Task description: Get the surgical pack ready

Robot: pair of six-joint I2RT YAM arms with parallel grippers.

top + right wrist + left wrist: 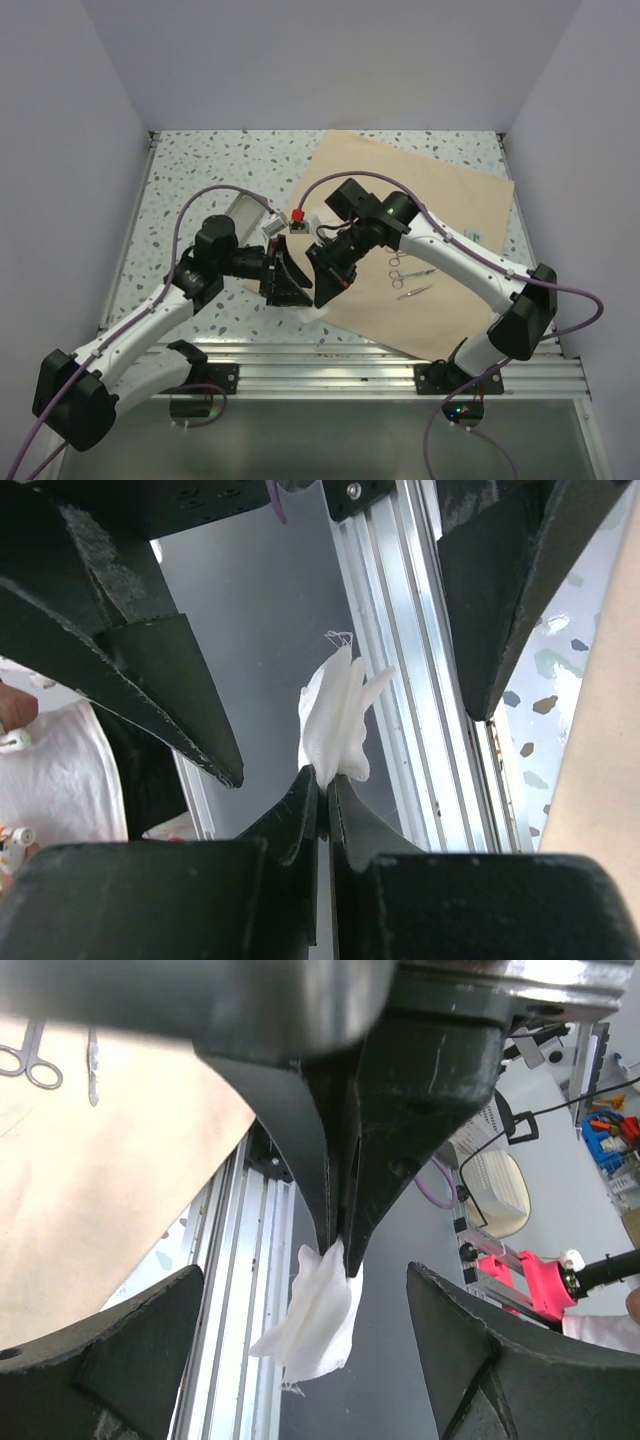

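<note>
The big tan wrap sheet [450, 200] lies under my right arm, which hides its middle. The silver tray [240, 212] peeks out behind my left arm; I see only one end. My left gripper [300, 1275] is spread wide, with a finger on each side of my right gripper [323, 785]. The thin steel instruments [410, 275] lie on the sheet beside my right arm, too small to count. My right fingers are pressed together on a crumpled white gauze square [335, 720]. I cannot tell if it is one piece. From above, both grippers mostly hide it.
</note>
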